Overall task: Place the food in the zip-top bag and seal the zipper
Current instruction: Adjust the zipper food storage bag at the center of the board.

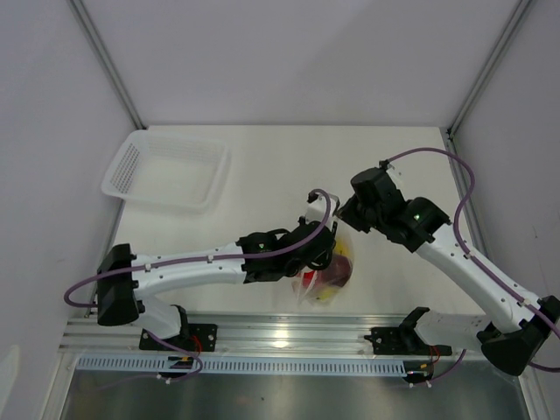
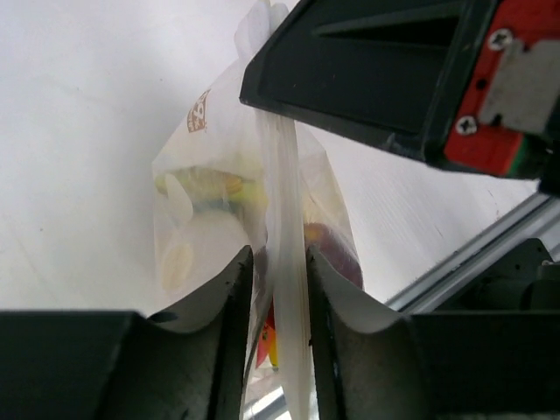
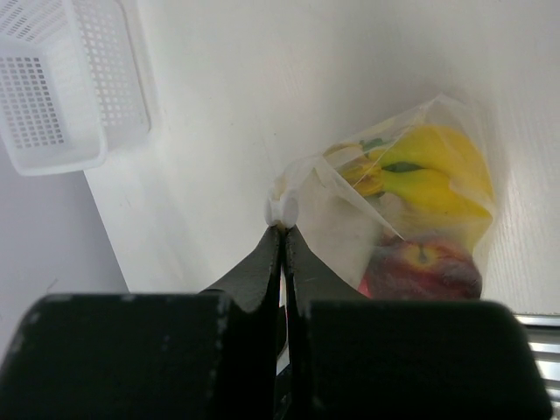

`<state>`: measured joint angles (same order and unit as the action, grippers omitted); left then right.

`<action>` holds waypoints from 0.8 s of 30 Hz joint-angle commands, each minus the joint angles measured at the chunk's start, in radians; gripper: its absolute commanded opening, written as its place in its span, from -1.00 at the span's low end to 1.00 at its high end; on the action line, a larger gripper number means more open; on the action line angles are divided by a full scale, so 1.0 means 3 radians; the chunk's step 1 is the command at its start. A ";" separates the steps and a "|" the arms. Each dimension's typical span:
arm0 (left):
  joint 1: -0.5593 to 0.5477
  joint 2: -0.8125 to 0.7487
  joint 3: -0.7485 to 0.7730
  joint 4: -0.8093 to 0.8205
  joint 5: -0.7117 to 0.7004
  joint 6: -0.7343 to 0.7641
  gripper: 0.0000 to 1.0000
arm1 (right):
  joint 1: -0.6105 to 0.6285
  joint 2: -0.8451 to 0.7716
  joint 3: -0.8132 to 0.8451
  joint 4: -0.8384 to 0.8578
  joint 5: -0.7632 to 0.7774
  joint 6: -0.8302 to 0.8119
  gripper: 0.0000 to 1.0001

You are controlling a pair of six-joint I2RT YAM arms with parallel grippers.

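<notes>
The zip-top bag stands lifted near the table's front edge with the food inside. In the right wrist view the bag shows the yellow banana bunch and a red apple. My left gripper is closing on the bag's top edge strip, the zipper; it shows in the top view too. My right gripper is shut on the small white slider tab of the zipper, at the bag's far end. A pale piece shows through the bag; the dark fruit is the red apple.
A white mesh basket stands at the back left, also in the right wrist view. The metal rail runs along the table's front edge just below the bag. The right gripper's body hangs close above the left fingers.
</notes>
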<state>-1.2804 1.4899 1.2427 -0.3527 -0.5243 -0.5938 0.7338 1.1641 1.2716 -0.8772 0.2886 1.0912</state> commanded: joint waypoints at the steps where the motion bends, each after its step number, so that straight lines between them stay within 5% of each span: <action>1: -0.0017 -0.0221 -0.0067 0.0117 0.0152 0.0062 -0.38 | 0.0009 -0.0122 -0.0010 0.0040 0.0153 -0.0007 -1.00; 8: 0.0151 -0.0415 -0.0189 0.0035 0.0576 0.0195 -0.99 | -0.0027 -0.0199 -0.0092 0.0183 -0.0031 -0.0436 -0.88; 11: 0.0340 -0.0670 -0.0414 0.0193 0.0948 0.0271 -0.99 | -0.0093 -0.0280 -0.0148 0.0285 -0.0179 -0.0661 -0.74; 17: 0.0566 -0.0779 -0.0599 0.0306 0.1318 0.0358 -0.99 | -0.0170 -0.0332 -0.0230 0.0408 -0.0317 -0.0779 -0.82; 24: 0.0673 -0.0834 -0.0619 0.0414 0.1869 0.0629 -0.99 | -0.0206 -0.0301 -0.0143 0.0434 -0.0594 -0.1356 -0.02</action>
<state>-1.1007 1.2873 1.0588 -0.2932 -0.0868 -0.4606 0.6788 1.0790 1.2041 -0.7719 0.1509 0.8059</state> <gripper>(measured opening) 0.006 0.444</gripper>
